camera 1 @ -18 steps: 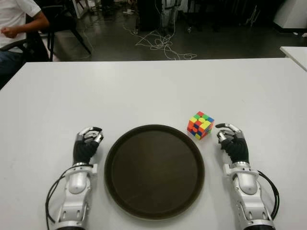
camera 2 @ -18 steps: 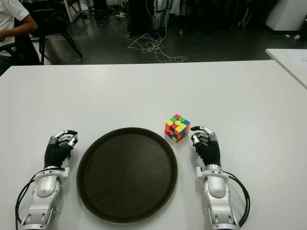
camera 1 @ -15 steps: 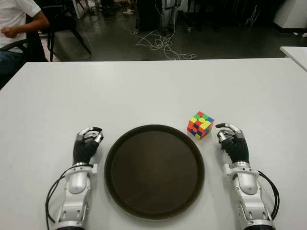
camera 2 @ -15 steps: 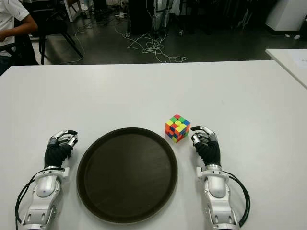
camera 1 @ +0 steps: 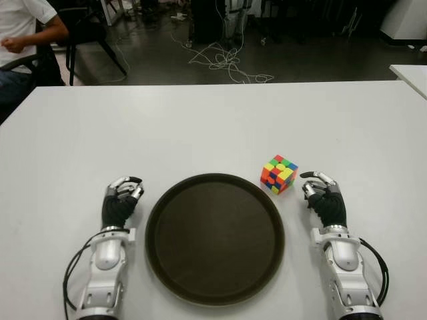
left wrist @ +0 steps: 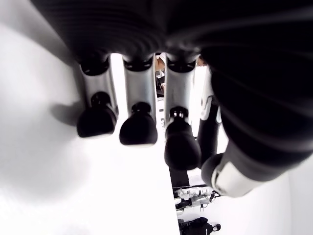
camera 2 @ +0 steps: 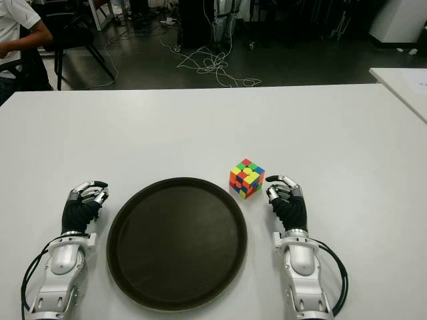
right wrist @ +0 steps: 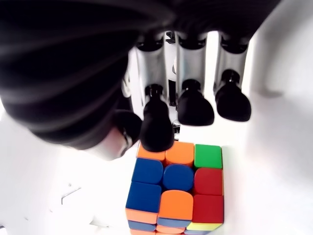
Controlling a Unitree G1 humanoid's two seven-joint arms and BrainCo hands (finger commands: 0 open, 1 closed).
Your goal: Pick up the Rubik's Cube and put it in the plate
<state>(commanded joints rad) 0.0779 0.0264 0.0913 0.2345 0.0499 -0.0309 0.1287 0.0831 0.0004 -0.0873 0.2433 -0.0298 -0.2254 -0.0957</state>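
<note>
A white table (camera 1: 200, 120) is filling the foreground. Beyond it, pale cables (camera 1: 223, 61) are lying tangled on a dark floor (camera 1: 320, 57). A person (camera 1: 23, 33) is sitting at far left beside a black chair (camera 1: 83, 30).

Nothing readable anywhere here, honestly: no labels, brands, numbers or signs on anything in any view.

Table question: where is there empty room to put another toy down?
The table is bare beyond the Rubik's Cube and plate, and outside the left hand and right hand. It's crowded between cube, plate rim and right hand.
</note>
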